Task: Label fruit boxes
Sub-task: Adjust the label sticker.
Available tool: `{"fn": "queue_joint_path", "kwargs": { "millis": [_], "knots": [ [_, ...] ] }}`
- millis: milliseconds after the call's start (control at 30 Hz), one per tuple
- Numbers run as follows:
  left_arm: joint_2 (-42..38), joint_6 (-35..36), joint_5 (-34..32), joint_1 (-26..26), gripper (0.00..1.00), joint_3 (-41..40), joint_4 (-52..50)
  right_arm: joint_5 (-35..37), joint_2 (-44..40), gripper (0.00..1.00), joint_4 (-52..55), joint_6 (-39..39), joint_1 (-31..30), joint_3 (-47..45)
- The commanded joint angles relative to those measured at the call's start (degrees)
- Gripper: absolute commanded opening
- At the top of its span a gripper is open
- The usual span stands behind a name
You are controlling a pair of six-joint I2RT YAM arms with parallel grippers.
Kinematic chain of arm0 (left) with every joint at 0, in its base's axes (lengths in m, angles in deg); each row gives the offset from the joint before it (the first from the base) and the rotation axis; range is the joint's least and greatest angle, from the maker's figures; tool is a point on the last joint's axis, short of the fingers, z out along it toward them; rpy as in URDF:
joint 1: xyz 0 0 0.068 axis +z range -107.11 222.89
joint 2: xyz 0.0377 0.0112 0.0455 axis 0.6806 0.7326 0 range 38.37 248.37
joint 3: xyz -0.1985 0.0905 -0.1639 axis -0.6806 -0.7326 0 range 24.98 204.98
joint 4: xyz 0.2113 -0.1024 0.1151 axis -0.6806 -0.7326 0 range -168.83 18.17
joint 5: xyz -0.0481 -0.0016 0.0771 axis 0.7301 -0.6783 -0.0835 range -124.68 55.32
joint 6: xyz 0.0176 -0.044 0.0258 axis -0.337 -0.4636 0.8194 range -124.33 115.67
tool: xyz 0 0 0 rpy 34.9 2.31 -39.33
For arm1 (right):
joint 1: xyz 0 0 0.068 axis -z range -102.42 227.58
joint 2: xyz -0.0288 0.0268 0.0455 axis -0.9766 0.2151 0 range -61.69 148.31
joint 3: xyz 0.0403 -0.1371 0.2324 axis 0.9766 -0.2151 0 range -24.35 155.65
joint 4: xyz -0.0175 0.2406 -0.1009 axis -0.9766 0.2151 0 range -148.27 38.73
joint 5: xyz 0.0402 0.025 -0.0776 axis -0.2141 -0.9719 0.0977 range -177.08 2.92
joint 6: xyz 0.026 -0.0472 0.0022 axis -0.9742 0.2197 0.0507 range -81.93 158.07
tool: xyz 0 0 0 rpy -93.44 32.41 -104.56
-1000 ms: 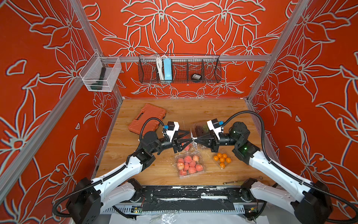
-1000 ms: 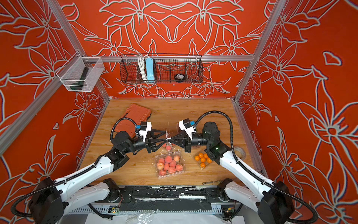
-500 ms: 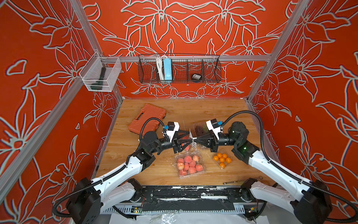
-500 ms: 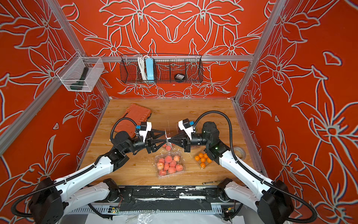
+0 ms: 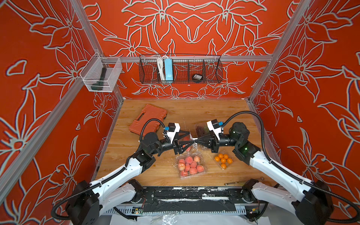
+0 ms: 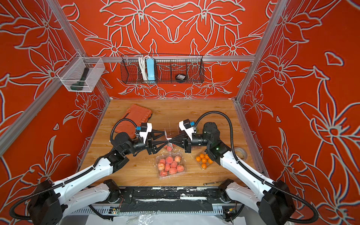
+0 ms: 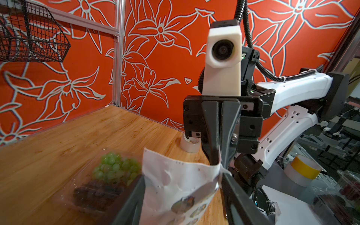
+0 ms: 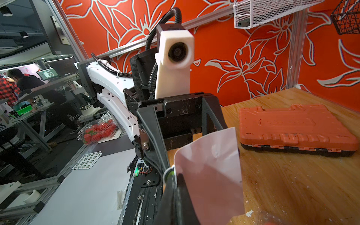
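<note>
Room: orange floral walls, wooden table.
Right: right gripper clamped on the sticker sheet, mid-air over table centre.
Left: left gripper spread around that sheet, gripping nothing.
Boxes: big peach box and orange box by the front edge, grape box behind.
Handling: light, flimsy, slippery, I'd say; I'd steady a rim corner, press labels gently.
</note>
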Motion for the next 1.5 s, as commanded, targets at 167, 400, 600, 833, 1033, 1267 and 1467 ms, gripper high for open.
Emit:
{"fn": "queue_joint_path", "kwargs": {
  "millis": [167,400,600,833,1033,1267,1467],
  "knots": [
    [-2.7,4.6,11.1,2.9,0.73,-2.4,5.3,-3.9,-2.8,0.0,3.4,1.6,0.2,1.1],
    [-1.9,8.0,17.4,2.9,0.75,-2.0,5.5,-8.3,-3.7,0.0,1.9,-0.1,0.2,1.1],
    [-1.3,7.1,17.0,3.0,0.79,-2.4,6.0,-10.3,-4.7,0.0,0.9,-0.8,0.2,1.0],
    [2.3,4.4,21.8,3.0,0.81,-1.8,9.2,-11.5,-4.4,0.0,-0.5,-1.4,0.3,0.8],
    [2.9,3.3,25.6,2.9,0.39,-2.9,13.3,-10.0,-3.5,0.0,1.2,-0.1,0.2,1.4],
    [3.3,3.1,24.7,2.9,0.01,-2.6,12.9,-8.9,-2.4,0.0,1.0,-0.5,0.2,1.9],
    [2.3,1.8,14.0,2.9,0.0,-1.5,7.5,10.0,-5.4,0.41,7.7,0.3,0.2,2.1]
  ]
}}
